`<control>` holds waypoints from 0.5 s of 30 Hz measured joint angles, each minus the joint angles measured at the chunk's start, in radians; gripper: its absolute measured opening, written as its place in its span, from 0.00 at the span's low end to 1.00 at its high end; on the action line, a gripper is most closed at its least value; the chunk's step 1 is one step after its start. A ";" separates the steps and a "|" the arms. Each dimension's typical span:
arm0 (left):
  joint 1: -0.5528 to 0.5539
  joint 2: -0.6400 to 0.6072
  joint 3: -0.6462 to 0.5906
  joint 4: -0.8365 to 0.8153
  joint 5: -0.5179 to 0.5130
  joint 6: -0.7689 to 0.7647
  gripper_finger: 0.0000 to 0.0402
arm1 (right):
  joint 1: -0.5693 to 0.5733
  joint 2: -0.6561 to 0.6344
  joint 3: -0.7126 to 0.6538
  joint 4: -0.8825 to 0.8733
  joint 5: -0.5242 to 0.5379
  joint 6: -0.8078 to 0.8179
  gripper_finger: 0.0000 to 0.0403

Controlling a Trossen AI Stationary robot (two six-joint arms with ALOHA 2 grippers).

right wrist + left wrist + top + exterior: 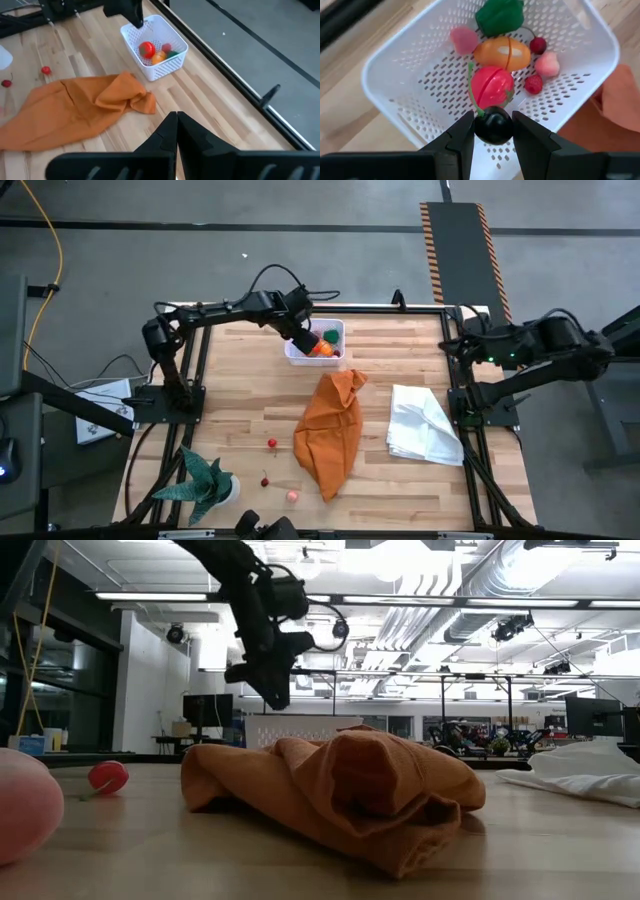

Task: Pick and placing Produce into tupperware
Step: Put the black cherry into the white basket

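The tupperware (333, 330) is a white perforated tub at the table's far middle. It holds green (499, 16), orange (502, 53), red (491, 87) and pink (463, 40) produce. My left gripper (493, 119) hangs just above the tub's near-left part (300, 728), shut on a dark cherry-like piece (493, 127). A red piece (272, 444), a cherry (265, 481) and a pink piece (292, 496) lie loose on the near table. My right gripper (176, 120) is shut and empty, raised at the table's far right. My left gripper pinches the dark cherry's round body (485, 131) between its two fingers, one on each side. The fingers slant steeply down from above. The cherry is lifted clear above the tub's floor, and a thin green stem (471, 85) sticks out from it.
A crumpled orange cloth (332, 430) lies mid-table, just near of the tub. A white cloth (422, 425) lies to its right. A green spiky potted plant (205, 485) stands at the near left corner. A black frame (455, 415) borders the wooden table.
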 joint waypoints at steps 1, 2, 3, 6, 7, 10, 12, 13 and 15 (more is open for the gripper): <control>0.000 0.008 0.000 -0.001 0.006 0.000 0.28 | 0.000 0.000 -0.010 0.019 0.000 -0.001 0.00; 0.000 0.017 0.000 -0.004 0.013 0.000 0.28 | 0.000 0.000 -0.019 0.034 0.000 -0.001 0.00; 0.000 0.024 0.000 -0.003 0.015 0.000 0.28 | 0.000 0.000 -0.026 0.047 -0.001 -0.001 0.00; 0.000 0.046 0.000 -0.005 0.020 0.000 0.28 | 0.000 0.000 -0.032 0.062 -0.001 -0.001 0.00; 0.000 0.052 0.000 -0.005 0.020 0.000 0.28 | 0.000 0.000 -0.032 0.063 -0.001 0.000 0.00; 0.000 0.060 0.000 -0.012 0.017 0.000 0.28 | 0.000 -0.002 -0.032 0.062 -0.001 0.000 0.00; 0.001 0.071 0.001 -0.007 0.014 0.000 0.28 | 0.000 -0.002 -0.032 0.062 -0.001 0.003 0.00; 0.001 0.074 -0.001 -0.020 0.013 0.000 0.28 | 0.000 -0.002 -0.032 0.062 -0.001 0.003 0.00; 0.000 0.083 0.000 -0.012 0.011 0.005 0.28 | 0.000 -0.001 -0.032 0.063 -0.001 0.003 0.00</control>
